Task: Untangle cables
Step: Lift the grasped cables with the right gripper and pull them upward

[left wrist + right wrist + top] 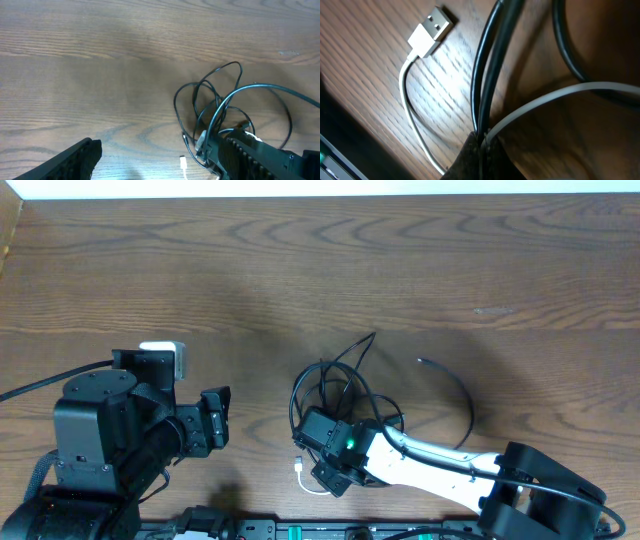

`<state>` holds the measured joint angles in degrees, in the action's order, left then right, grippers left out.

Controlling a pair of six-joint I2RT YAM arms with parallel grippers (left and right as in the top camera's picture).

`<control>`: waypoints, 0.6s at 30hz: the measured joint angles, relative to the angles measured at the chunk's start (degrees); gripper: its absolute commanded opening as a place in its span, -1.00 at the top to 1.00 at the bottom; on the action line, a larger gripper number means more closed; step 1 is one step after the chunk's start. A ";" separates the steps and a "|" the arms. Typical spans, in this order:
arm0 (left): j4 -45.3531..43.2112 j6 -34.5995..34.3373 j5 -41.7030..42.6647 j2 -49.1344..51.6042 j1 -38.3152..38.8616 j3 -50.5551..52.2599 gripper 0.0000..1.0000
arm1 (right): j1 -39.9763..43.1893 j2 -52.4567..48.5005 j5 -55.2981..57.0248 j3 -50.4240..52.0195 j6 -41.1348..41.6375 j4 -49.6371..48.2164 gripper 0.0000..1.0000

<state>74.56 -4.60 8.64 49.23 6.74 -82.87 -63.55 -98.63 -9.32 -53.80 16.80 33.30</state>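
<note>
A tangle of thin black cables point(340, 390) lies in loose loops at the table's middle front; it also shows in the left wrist view point(220, 100). A white cable with a USB plug point(303, 472) lies at the tangle's front left and shows in the right wrist view point(430, 30) and the left wrist view point(183, 161). My right gripper point(318, 452) sits low in the tangle, its fingers point(482, 145) shut on a black cable point(487, 65). My left gripper point(222, 420) is open and empty, left of the tangle and apart from it.
One black cable point(465, 400) arcs away on its own to the right of the tangle. The right arm point(260, 155) fills the lower right of the left wrist view. The table's front edge runs close behind both arms.
</note>
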 measured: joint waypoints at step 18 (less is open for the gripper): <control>1.53 0.15 1.77 0.02 0.00 -0.13 -0.61 | 36.54 -0.13 -4.04 -44.70 -4.39 18.93 0.97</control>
<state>76.09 -4.45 10.41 49.25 6.74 -83.00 -27.00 -98.76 -13.37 -98.50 12.40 52.23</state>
